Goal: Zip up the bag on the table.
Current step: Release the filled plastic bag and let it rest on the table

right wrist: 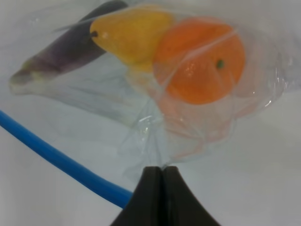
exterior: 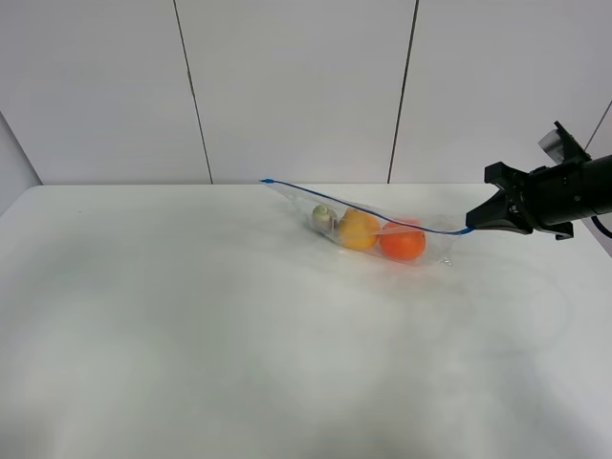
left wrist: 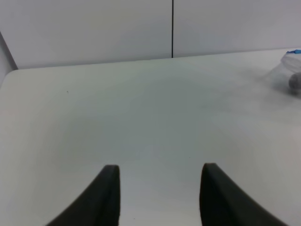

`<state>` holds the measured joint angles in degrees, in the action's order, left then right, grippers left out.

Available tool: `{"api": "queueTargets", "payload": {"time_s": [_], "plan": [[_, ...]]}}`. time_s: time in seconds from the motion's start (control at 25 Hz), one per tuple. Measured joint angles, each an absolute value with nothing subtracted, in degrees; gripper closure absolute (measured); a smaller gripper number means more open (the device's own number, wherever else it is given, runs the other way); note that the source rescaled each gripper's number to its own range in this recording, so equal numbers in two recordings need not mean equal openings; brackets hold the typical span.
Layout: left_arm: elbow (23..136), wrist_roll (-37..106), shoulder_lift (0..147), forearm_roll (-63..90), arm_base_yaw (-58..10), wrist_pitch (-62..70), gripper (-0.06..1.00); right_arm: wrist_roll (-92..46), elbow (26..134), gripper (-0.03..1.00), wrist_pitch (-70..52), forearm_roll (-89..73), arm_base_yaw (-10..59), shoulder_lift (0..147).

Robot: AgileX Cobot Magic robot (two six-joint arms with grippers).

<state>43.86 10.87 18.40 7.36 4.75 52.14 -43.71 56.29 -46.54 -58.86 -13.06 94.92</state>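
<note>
Two pincers, one bag.

Ext high view: the bag (exterior: 344, 212) lies on the table (exterior: 239, 335), long axis on a slant. The orange (exterior: 403, 241) sits at one end, the pear (exterior: 359, 229) touches it, and the eggplant (exterior: 325, 218) is just past the pear. The blue zipper strip (exterior: 440, 231) runs the full length, from the orange end to the far corner beyond the eggplant. The right pincer (exterior: 471, 226) is at the orange end, tips closed on the bag's corner where the strip ends. Left arm isn't in this view.

Left wrist view: the left pincer (left wrist: 159, 188) is wide, nothing btwn its fingers, over bare table. Only a sliver of bag (left wrist: 290, 70) shows, the end opposite the orange, well apart from this pincer.

Right wrist view: the right pincer's (right wrist: 162, 188) fingers are pressed together w/ clear film pinched at the tips. The strip (right wrist: 56, 157) passes just beside them and runs off along the bag. Orange (right wrist: 202, 61) is nearest the tips, pear (right wrist: 129, 33) touching it, eggplant (right wrist: 66, 54) beyond. Can't tell if the strip is sealed, or whether there's a slider.

Judgement: the move turns on the strip's axis, which leads from the orange end straight away from the right pincer toward the eggplant end. Right arm anchors that end, so prob the left pincer, nearer the far corner though well off, must come in and run along the strip.
</note>
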Motion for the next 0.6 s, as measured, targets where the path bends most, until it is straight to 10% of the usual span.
{"api": "queueTargets", "payload": {"time_s": [0.6], "plan": [[39.94,5.95,6.31,4.86,4.75,57.49,0.42,-43.66,56.29,0.97,-45.28,-58.72,-13.06,94.92]]}}
